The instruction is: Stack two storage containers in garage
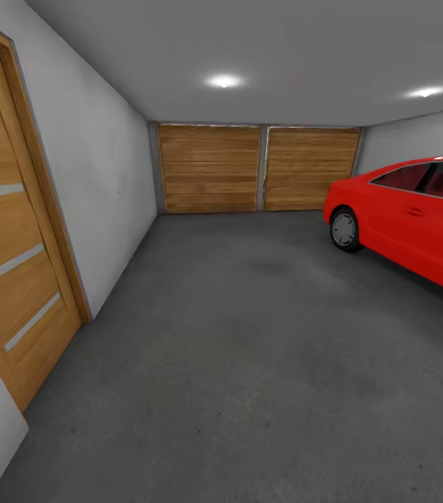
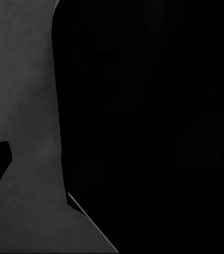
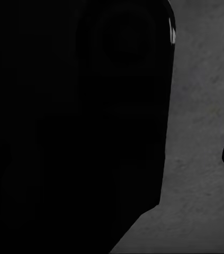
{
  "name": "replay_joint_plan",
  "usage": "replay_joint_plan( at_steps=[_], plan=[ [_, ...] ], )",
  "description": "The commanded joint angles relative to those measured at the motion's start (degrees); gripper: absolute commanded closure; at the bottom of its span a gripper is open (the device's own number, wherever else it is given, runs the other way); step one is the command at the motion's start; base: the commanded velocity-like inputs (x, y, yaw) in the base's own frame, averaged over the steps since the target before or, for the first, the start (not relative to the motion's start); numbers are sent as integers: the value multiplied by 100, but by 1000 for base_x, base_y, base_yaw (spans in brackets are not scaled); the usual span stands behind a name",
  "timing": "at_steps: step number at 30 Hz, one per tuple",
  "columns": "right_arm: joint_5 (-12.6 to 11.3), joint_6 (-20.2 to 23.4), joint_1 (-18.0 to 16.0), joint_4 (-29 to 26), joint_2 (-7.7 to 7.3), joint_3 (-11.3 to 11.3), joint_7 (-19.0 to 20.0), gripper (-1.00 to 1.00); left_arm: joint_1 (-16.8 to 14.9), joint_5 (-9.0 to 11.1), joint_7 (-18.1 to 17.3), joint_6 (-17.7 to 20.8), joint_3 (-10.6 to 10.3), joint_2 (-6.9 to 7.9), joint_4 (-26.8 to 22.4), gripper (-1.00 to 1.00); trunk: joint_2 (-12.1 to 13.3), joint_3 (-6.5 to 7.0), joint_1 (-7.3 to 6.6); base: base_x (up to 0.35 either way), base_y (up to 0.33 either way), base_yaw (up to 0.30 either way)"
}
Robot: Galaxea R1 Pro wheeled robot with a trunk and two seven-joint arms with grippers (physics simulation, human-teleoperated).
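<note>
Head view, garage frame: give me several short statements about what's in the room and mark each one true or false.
1. Both wooden roll-up doors on the far wall are shut. True.
2. A red car is parked on the right. True.
3. The car is blue. False: it is glossy red.
4. The wood door with pale stripes is on the right wall. False: it is on the left wall, near the camera.
5. The floor is pale wood planks. False: it is dark grey mottled concrete.
6. Two ceiling lights are lit. True.
</note>
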Motion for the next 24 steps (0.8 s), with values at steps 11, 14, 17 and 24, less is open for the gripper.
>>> replay_joint_plan(
  at_steps=[11, 14, 17, 24],
  plan=[
    [63, -26, -9, 0, -54, 43, -8, -100, -9, 55, -26, -244, 79, -9, -182, -100, -2, -3, 0, 1, 0, 0],
    [62, -32, -9, 0, -58, 44, -9, -100, -9, 60, -26, -303, 76, -10, -197, -100, -2, -3, 0, 122, -31, 0],
    [62, -34, -9, 0, -52, 44, -9, -100, -9, 57, -26, -294, 71, -18, -200, -100, -2, -3, 0, 235, -94, 0],
    [62, -35, -9, 0, -24, 39, -9, -100, -9, 53, -26, -282, 62, -26, -208, -100, -2, -3, 0, 283, -135, 0]
  ],
)
